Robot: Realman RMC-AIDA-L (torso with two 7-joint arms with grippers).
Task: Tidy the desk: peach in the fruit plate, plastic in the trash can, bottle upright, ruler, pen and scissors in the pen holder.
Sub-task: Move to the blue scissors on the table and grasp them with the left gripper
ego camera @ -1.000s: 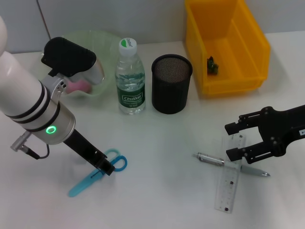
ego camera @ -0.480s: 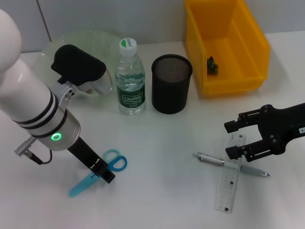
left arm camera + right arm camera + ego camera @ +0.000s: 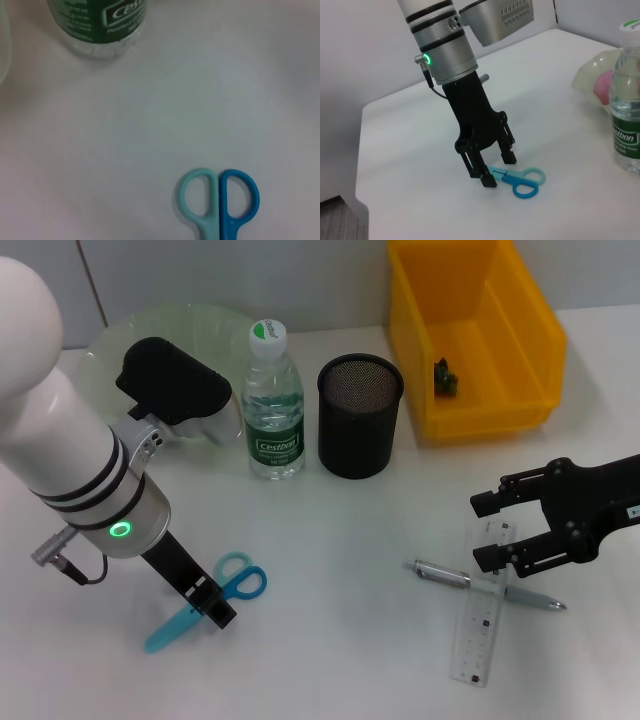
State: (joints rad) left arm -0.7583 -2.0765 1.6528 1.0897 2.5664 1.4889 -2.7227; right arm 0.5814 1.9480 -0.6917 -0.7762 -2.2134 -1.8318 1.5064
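Bottle [image 3: 273, 405] upright, peach seemingly plated, scrap binned; left gripper [image 3: 492, 172] straddles the scissors [image 3: 205, 600] at seven o'clock, jaws spread; right gripper [image 3: 490, 532] open over ruler [image 3: 484, 607] and pen [image 3: 485, 584]

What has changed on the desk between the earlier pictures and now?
The left gripper has come lower, its open fingers now straddling the blue and teal scissors, not yet gripped. The right gripper stays open above the clear plastic ruler and silver pen. Nothing else moved.
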